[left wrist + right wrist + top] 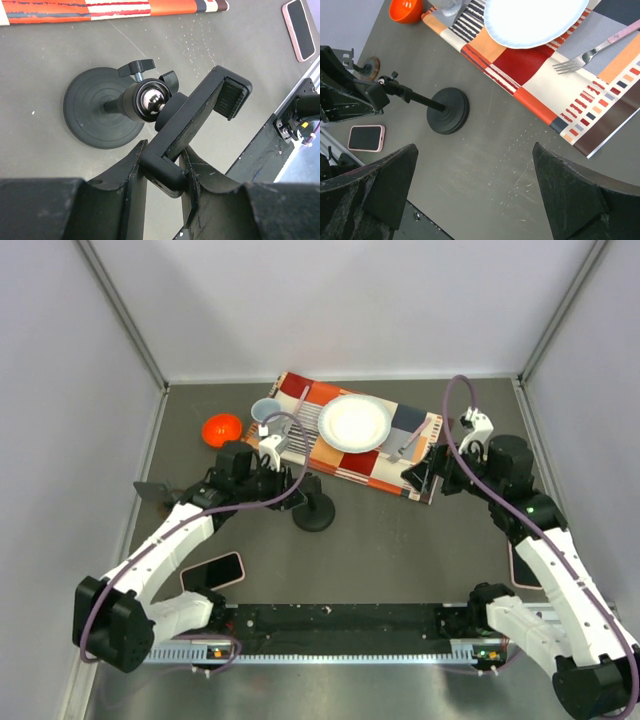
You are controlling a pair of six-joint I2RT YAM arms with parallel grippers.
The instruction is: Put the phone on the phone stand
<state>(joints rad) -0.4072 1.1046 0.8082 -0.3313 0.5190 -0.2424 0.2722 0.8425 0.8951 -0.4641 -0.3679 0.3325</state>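
Jaws on the left gripper [162, 167] are pinching the phone stand [190, 115]; right gripper [475, 175] is hanging wide open, empty. Phone [212, 571] is lying flat nearby.

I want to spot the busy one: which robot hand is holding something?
The left hand: it pinches the clamp of the black phone stand. The right hand hangs wide open and empty.

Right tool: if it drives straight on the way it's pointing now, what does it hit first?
Likely bare table top, in the gap between the phone stand base and the placemat. The right tool is open and empty; depth is unclear.
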